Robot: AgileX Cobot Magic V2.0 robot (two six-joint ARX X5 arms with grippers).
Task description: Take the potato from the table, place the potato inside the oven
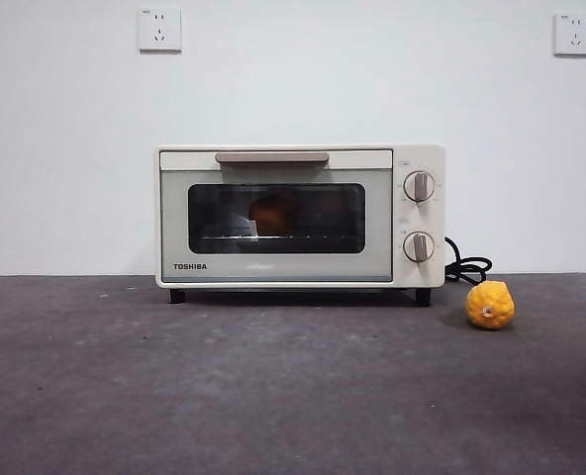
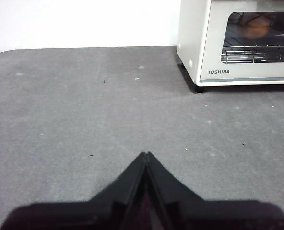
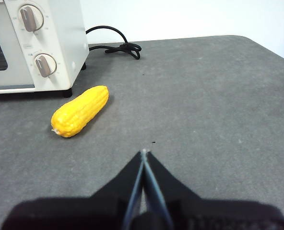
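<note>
Both grippers, the left gripper (image 2: 146, 154) and right gripper (image 3: 144, 152), rest clenched and empty over the table (image 1: 273, 396), while the potato (image 1: 271, 214) sits inside the closed oven (image 1: 300, 218), the corn (image 1: 490, 305) at its four o'clock, so nothing seemingly remains but staying clear.

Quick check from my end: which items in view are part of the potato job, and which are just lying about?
Job:
potato, inside the oven on its rack
oven, door closed
table

Lying about:
yellow corn cob, on the table beside the oven's knob end
black power cord
wall sockets
</note>
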